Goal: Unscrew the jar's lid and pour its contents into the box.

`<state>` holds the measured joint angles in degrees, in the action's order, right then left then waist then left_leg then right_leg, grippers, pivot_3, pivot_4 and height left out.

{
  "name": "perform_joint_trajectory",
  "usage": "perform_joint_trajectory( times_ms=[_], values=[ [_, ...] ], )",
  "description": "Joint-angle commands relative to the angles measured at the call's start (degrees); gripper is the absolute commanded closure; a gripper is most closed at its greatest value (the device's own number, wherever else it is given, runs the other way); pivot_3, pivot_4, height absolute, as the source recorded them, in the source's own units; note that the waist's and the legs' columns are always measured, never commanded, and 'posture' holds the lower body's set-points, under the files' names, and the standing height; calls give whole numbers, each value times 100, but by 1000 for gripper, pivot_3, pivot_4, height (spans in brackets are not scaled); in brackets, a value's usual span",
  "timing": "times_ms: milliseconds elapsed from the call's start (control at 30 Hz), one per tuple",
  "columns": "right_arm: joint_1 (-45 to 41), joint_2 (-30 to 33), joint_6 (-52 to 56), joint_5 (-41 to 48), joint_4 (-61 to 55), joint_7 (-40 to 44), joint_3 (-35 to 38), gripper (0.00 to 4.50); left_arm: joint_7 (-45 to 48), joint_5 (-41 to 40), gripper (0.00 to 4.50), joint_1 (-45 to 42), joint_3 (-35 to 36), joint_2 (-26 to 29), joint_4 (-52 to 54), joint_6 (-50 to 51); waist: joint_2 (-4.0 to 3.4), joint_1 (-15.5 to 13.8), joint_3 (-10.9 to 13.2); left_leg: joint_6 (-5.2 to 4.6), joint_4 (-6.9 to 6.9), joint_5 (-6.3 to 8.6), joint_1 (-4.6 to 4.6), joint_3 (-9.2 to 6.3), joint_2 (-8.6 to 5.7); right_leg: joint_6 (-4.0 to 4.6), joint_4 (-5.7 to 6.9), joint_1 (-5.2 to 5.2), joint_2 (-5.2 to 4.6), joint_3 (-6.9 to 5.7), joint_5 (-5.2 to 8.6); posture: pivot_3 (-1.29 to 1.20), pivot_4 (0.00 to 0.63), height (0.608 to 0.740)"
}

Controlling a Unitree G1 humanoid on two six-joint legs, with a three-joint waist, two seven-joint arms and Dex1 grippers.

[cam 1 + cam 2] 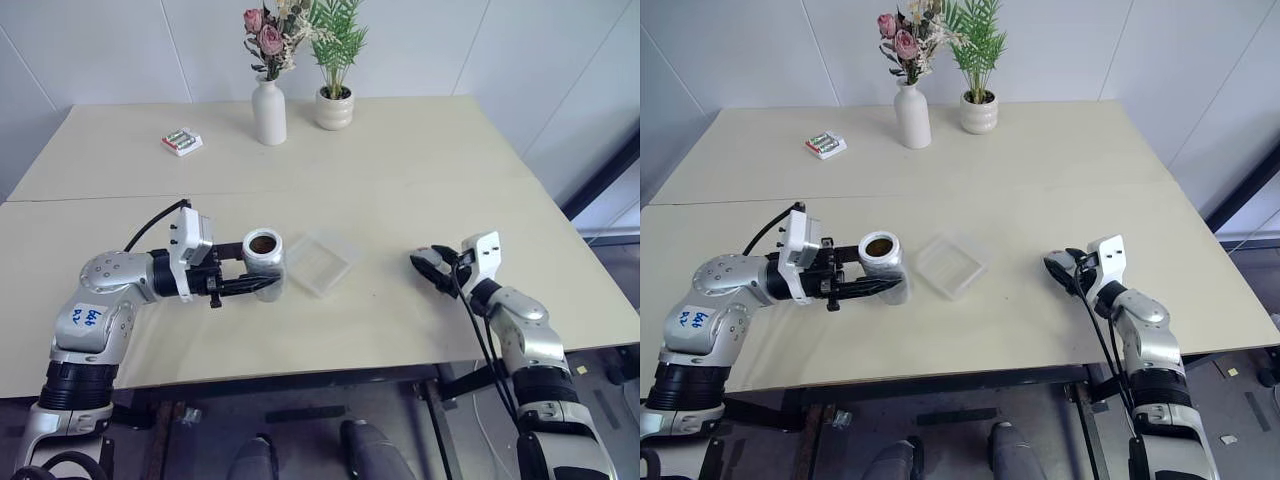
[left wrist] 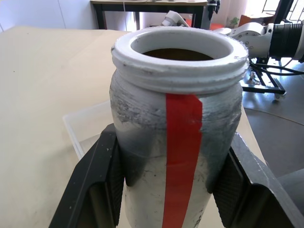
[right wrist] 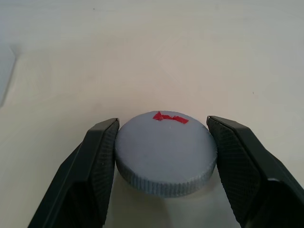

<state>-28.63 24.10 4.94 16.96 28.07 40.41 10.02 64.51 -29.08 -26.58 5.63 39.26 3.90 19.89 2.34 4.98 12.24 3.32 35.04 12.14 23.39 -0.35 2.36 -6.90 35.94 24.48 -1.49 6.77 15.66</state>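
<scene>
White walls back a beige table (image 1: 400, 190) carrying a white vase (image 1: 269, 112), a potted plant (image 1: 335, 100), a small packet (image 1: 182, 141) and the clear box (image 1: 322, 262), which lies just beside the jar (image 1: 264, 262). At the table's near left, the left gripper (image 1: 258, 276) has its jaws closed tight on the body of the jar, which stands upright with its lid off and the dark contents (image 1: 263, 243) visible through the open mouth. On the right, well apart from the box, the right gripper (image 3: 163, 156) has its jaws slightly parted on either side of the grey lid (image 3: 165, 151), which lies flat on the table; contact cannot be confirmed.
</scene>
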Motion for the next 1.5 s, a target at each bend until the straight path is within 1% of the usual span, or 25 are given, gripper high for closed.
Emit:
perform_joint_trajectory(
  times_ms=[33,100,300,367,433,533,633,733,867,967,1033,1100,1233,1467,1500],
  values=[
    [-106,84,-135,116,-48,166,111,618,-30,-47,2454,-154,58,-26,97,-116,0,0,0,0,-1,0,-1,0,0,0,0,0,0,0,0,0,150,740],
    [-112,126,-106,198,-116,253,166,36,-81,-47,2454,-193,79,-56,74,-112,0,-1,0,0,-1,0,-2,0,0,0,1,0,1,0,0,0,150,740],
    [-94,357,89,380,-585,482,237,36,-164,-13,2454,-245,95,-38,11,-70,0,-5,0,0,2,0,0,0,0,-3,1,-1,0,0,-1,0,150,740],
    [-36,495,330,549,-1056,707,179,36,-242,54,2454,-320,90,-34,-65,-88,-2,-4,1,0,1,0,-1,0,0,-3,1,0,1,1,-1,0,150,740],
    [56,729,607,757,-1750,1148,20,36,-288,101,2454,-459,73,-45,-177,-110,-2,-7,1,0,1,0,-2,-1,0,-3,3,0,2,0,-1,0,150,740],
    [161,984,972,982,-2418,1538,-129,36,-339,166,2454,-609,58,-58,-287,-163,-3,-13,2,0,2,0,-2,-1,0,-4,4,-1,3,0,-1,0,150,740],
    [189,1565,1529,1224,-3198,2093,-266,36,-327,508,2454,-837,-62,-27,-593,-562,-4,-32,3,0,3,0,-1,-1,0,-5,2,-2,3,0,-1,0,150,740],
    [196,2039,2075,1540,-3748,2305,-182,36,-170,567,2454,-1062,-107,-25,-933,-695,-4,-54,2,0,3,0,1,-1,0,-4,-1,-1,2,0,0,0,150,740],
    [419,2397,2576,1920,-4417,2274,31,36,-144,582,2454,-1494,-169,-112,-1360,-652,-3,-55,3,0,3,0,1,-1,0,-3,-3,-1,2,-1,0,0,150,740],
    [545,2458,2738,2055,-4675,2168,125,36,-193,633,2454,-1695,-205,-171,-1549,-623,-3,-48,3,0,4,1,2,-2,0,-2,-4,-1,2,-1,1,0,150,740],
    [847,2461,2850,2094,-4926,2051,216,36,-338,697,2454,-1945,-285,-340,-1754,-512,-3,-58,3,-1,5,1,3,1,0,-4,-4,-1,2,1,0,0,150,740],
    [1133,2450,2883,2095,-5174,1994,219,36,-527,961,2454,-2105,-393,-528,-1967,-847,-2,-85,3,-1,5,1,3,-2,0,-5,-2,-1,2,-1,1,0,150,740],
    [1284,2305,2974,2206,-5376,1688,280,36,-595,1240,2454,-2293,-568,-742,-2279,-1098,-2,-110,3,-1,8,1,4,6,-1,-9,-4,0,2,7,-1,0,150,740],
    [1583,2341,2888,2123,-5378,1518,435,36,-703,1741,2454,-2700,-719,-941,-2974,-1903,-2,-166,3,-1,11,1,4,6,-1,-9,-5,0,3,7,-1,0,150,740],
    [1608,2331,2869,2119,-5386,1503,430,36,-729,1881,2454,-2726,-777,-942,-3067,-2139,-2,-166,3,-2,11,1,4,6,-1,-10,-6,0,3,7,-1,0,150,740]
  ],
)
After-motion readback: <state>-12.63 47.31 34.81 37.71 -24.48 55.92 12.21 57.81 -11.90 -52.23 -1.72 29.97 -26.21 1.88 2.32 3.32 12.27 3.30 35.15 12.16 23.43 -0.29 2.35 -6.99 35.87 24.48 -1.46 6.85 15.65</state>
